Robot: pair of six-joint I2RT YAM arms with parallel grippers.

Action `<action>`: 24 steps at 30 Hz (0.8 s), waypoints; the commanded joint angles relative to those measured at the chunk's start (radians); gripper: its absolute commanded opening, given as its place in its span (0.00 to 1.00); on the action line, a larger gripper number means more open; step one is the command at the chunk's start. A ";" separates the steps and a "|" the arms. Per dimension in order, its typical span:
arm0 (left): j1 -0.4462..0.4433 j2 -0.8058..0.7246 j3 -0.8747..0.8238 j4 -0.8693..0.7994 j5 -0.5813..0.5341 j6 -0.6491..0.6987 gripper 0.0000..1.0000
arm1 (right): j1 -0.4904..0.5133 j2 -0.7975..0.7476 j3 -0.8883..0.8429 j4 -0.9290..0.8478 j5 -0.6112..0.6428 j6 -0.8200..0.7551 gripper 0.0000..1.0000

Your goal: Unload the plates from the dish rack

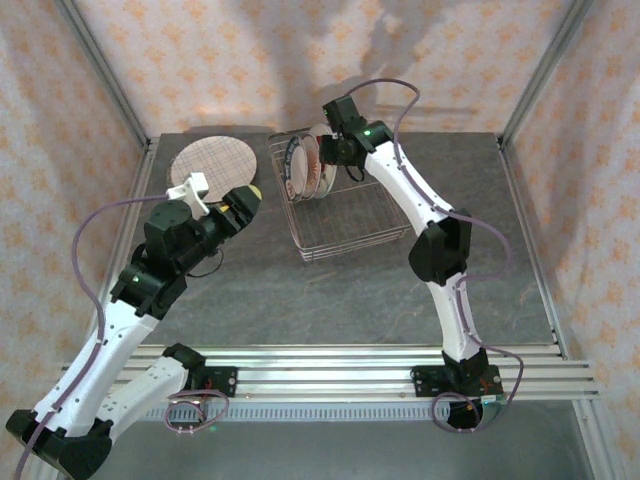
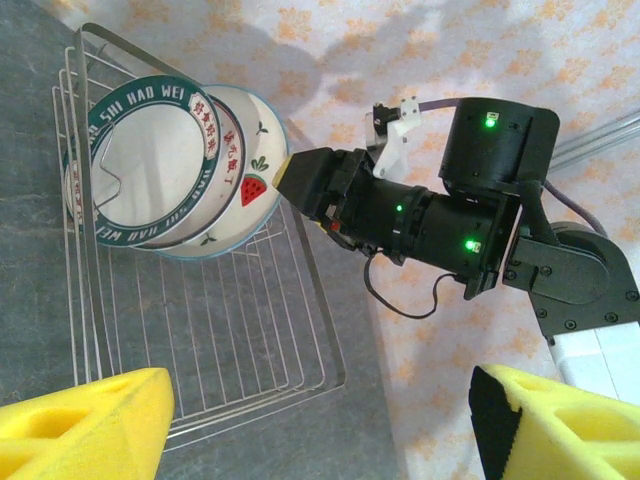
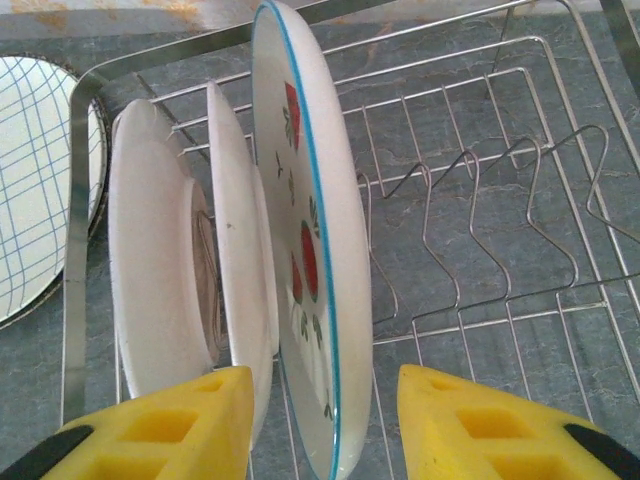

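The silver wire dish rack [image 1: 355, 245] holds three plates upright at its far left end. The nearest to my right gripper [image 3: 325, 430] is the white red-fruit plate [image 3: 310, 250] with a blue rim. Its edge lies between the yellow fingers [image 3: 480, 425], which stand open with a gap on each side. Behind it stand a plain-backed plate [image 3: 235, 250] and another [image 3: 155, 260]. From the left wrist I see the dark-rimmed plate [image 2: 150, 160] facing me, in front of the fruit plate [image 2: 250, 175]. My left gripper [image 1: 250, 195] hovers open and empty left of the rack [image 2: 230, 330].
A beige plaid plate [image 1: 213, 160] lies flat on the grey table at the back left, just outside the rack [image 3: 480, 200]. The rack's right part has bare divider prongs [image 3: 520, 200]. Patterned walls enclose the table on three sides.
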 commanded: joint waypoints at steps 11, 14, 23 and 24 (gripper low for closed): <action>-0.023 -0.012 0.094 -0.012 -0.038 0.083 0.78 | -0.017 0.079 0.089 0.000 -0.006 -0.039 0.41; -0.025 -0.026 0.113 -0.052 -0.083 0.109 0.78 | -0.018 0.091 0.094 0.008 -0.018 -0.029 0.39; -0.027 -0.055 0.126 -0.046 -0.137 0.166 0.78 | -0.024 0.127 0.128 0.008 -0.026 -0.024 0.35; -0.027 -0.056 0.126 -0.040 -0.138 0.168 0.77 | -0.026 0.130 0.132 0.009 -0.029 -0.023 0.33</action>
